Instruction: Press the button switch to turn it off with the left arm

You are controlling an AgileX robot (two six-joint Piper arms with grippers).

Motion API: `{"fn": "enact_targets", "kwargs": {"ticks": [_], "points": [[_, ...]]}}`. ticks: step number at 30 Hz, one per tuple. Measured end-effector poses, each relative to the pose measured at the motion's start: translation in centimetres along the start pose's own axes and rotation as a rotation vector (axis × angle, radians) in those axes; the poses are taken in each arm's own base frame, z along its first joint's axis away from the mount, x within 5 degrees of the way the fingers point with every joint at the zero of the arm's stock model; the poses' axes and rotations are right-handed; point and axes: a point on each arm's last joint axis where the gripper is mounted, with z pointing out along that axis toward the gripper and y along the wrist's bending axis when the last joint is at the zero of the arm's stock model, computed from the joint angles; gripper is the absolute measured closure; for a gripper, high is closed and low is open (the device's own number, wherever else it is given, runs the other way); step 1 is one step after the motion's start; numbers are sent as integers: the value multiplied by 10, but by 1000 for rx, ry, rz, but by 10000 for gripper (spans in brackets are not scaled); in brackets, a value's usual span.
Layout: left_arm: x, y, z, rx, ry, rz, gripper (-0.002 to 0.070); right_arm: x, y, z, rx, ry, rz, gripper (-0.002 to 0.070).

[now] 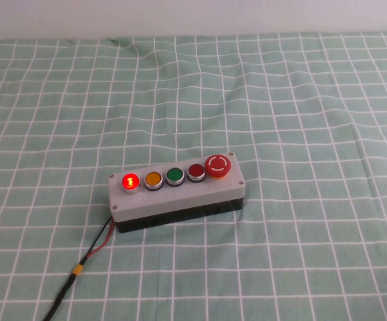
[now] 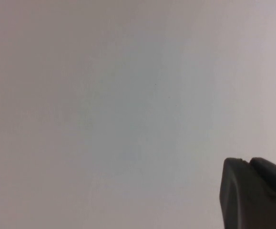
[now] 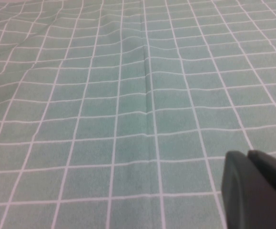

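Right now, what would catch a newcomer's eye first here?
The glowing red button at the left end of the grey switch box, mid-table on the green checked cloth. Next, the big red mushroom button at its right end. Neither hand appears in the high view.

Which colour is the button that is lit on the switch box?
Red: the lit button, at the box's left end, shows best in the high view.

Left gripper (image 2: pixel 254 193): one dark fingertip showing in left wrist view, facing a blank pale surface.
Right gripper (image 3: pixel 254 188): one dark fingertip in right wrist view, above the cloth.
High view: neither arm visible.
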Motion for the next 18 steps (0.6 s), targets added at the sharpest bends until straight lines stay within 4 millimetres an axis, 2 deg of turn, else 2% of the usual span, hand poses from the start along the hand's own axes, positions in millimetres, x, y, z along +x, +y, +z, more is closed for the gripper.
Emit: {"fn": "enact_targets", "kwargs": {"ticks": [5, 8, 13, 15, 18], "points": [[-2, 0, 0, -2, -18, -2, 677, 0, 0, 0, 0, 0, 0, 694], [-8, 1, 0, -5, -91, -31, 677, 0, 0, 0, 0, 0, 0, 694], [-30, 2, -5, -2, -334, -93, 677, 0, 0, 0, 0, 0, 0, 694], [-37, 1, -5, 1, -373, -106, 677, 0, 0, 0, 0, 0, 0, 694], [-57, 0, -2, 8, -429, -116, 677, 0, 0, 0, 0, 0, 0, 694]]}}
